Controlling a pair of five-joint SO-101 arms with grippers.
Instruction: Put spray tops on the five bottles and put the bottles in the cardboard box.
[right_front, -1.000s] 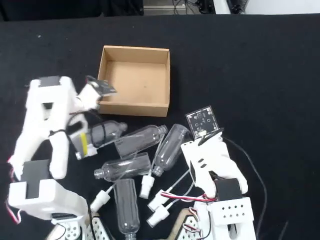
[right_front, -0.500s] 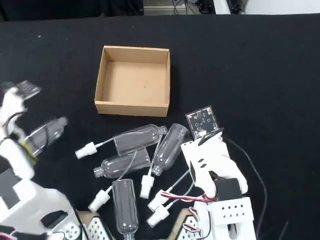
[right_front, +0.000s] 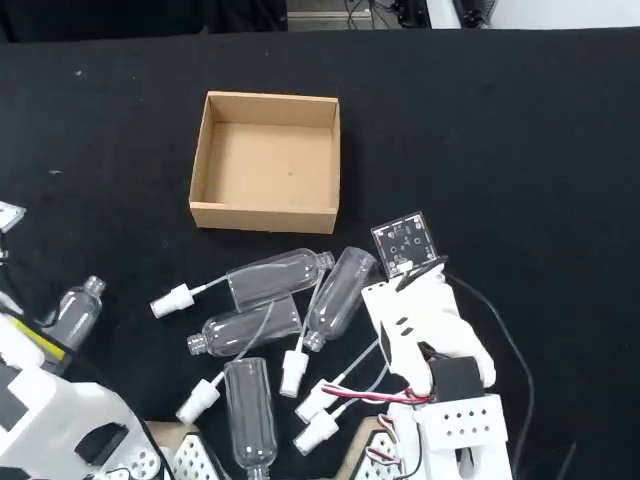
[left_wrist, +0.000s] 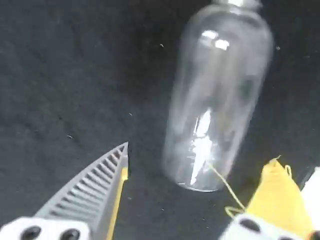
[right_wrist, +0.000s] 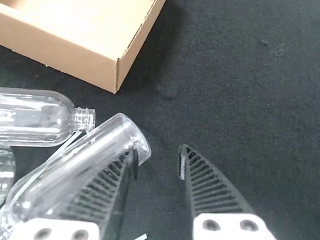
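The capless bottle sits near the left edge of the desk, well apart from the cardboard box, between the left fingers, spread wide and apparently not clamping it; they should close squarely on its body, neck clear, while the right fingers hang open, empty.

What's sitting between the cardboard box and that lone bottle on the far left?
Nothing. In the high view, only bare black table lies between the box and the bottle.

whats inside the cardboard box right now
Only the bare floor of the cardboard box shows, nothing lying on it. Its near wall covers a thin strip of floor.
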